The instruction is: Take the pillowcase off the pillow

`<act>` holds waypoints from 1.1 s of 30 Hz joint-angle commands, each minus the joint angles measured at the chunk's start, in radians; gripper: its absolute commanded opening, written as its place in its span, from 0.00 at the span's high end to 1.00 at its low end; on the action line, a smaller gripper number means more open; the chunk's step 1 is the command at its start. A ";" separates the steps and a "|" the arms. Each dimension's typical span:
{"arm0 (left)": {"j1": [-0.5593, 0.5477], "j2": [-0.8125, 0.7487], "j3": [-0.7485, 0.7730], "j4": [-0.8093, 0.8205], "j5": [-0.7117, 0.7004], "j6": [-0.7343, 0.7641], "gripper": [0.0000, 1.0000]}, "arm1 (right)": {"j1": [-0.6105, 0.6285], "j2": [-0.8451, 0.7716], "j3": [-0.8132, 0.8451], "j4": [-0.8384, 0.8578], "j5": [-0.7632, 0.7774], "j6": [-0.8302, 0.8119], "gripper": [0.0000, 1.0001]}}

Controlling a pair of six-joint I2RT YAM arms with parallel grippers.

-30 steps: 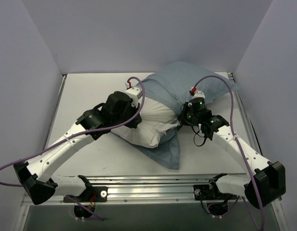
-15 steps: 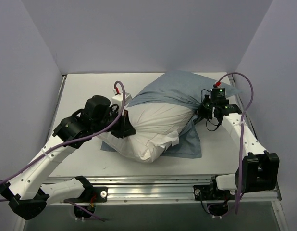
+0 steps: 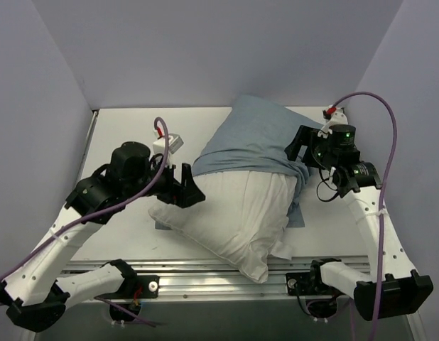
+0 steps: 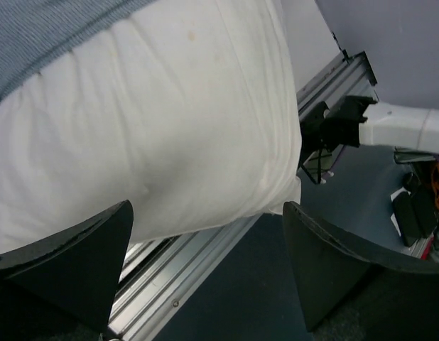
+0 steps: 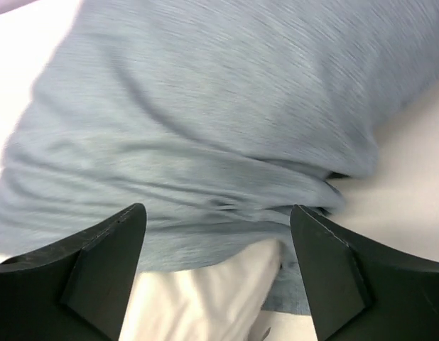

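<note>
— Which step is reached?
— The pillowcase (image 3: 255, 138) is half stripped, bunched over the far half of the pillow (image 3: 234, 213) at mid-table. The left gripper (image 3: 191, 188) and right gripper (image 3: 297, 145) are spread, nothing held.
— Next?
— A fresh grip on the bunched cloth is likely needed.

light: bright, even | shadows: soft | blur: pillowcase (image 5: 205, 106) in right wrist view

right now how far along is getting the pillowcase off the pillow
Done: roughly the near half of the pillow is bare. In hand: nothing, the left gripper and right gripper both stand open. Left: the far half still sits inside the pillowcase, which must be pulled clear.
</note>
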 commanded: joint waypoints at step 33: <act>0.133 0.277 -0.307 0.332 -0.060 -0.088 0.98 | 0.584 0.803 0.641 -0.206 0.170 -0.578 0.45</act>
